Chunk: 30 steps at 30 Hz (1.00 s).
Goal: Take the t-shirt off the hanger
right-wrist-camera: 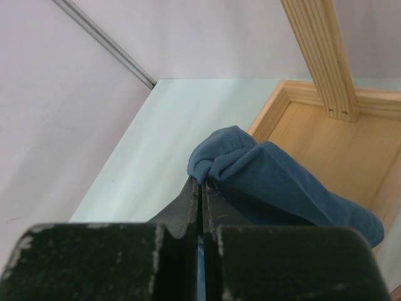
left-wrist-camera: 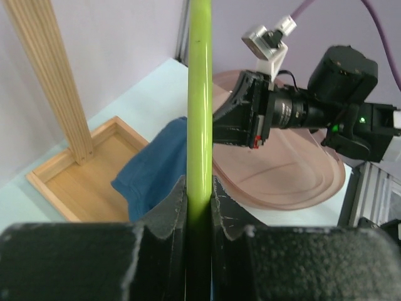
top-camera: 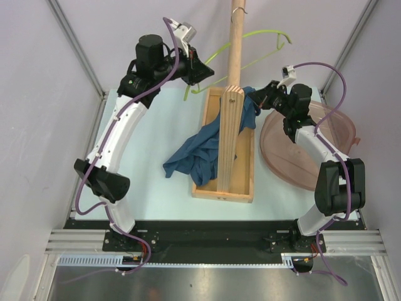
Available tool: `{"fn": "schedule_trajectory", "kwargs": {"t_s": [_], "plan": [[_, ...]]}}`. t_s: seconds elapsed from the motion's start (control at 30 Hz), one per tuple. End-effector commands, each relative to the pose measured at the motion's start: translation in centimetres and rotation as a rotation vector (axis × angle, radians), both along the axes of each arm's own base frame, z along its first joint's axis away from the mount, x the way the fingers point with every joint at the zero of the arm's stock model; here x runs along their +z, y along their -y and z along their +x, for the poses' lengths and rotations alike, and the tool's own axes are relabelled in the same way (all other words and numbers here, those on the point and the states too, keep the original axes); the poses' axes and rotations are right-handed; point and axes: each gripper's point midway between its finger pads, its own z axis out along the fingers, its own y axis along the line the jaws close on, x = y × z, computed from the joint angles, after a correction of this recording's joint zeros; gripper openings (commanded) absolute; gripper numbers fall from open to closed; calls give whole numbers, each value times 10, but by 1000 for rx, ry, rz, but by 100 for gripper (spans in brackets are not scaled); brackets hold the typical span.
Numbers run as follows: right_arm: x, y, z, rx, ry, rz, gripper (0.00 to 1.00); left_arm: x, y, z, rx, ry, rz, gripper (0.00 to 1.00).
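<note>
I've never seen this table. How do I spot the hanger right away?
Find the tall wooden pole standing in the wooden tray at the middle of the table. The hanger is up beside that pole, with the fingers of the left gripper closed on it. It is the only thin, lime-green, curved thing, unlike the floppy dark blue t-shirt draped below.

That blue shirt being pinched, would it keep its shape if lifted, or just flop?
Probably floppy: the t-shirt lies crumpled, draped over the wooden tray wall. Likely light: the right jaws hold a fold by a pinch. Pulled, it would probably sag and trail.
</note>
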Motion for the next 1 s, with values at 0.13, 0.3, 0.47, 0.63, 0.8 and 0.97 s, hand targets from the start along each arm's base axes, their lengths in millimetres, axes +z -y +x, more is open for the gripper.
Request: {"fn": "schedule_trajectory", "kwargs": {"t_s": [0.13, 0.3, 0.47, 0.63, 0.8, 0.97], "plan": [[32, 2, -6, 8, 94, 21, 0, 4, 2, -15, -60, 56, 21, 1], [32, 2, -6, 8, 93, 20, 0, 1, -13, 5, 94, 26, 27, 28], [30, 2, -5, 7, 88, 20, 0, -2, -41, 19, 307, -4, 18, 62], [29, 1, -4, 10, 82, 21, 0, 19, -82, -1, 491, 35, -35, 86], [30, -3, -4, 11, 77, 15, 0, -10, -126, -30, 665, 1, -86, 95], [34, -16, -7, 22, 75, -4, 0, -46, -169, -78, 795, -35, -157, 96]]}}
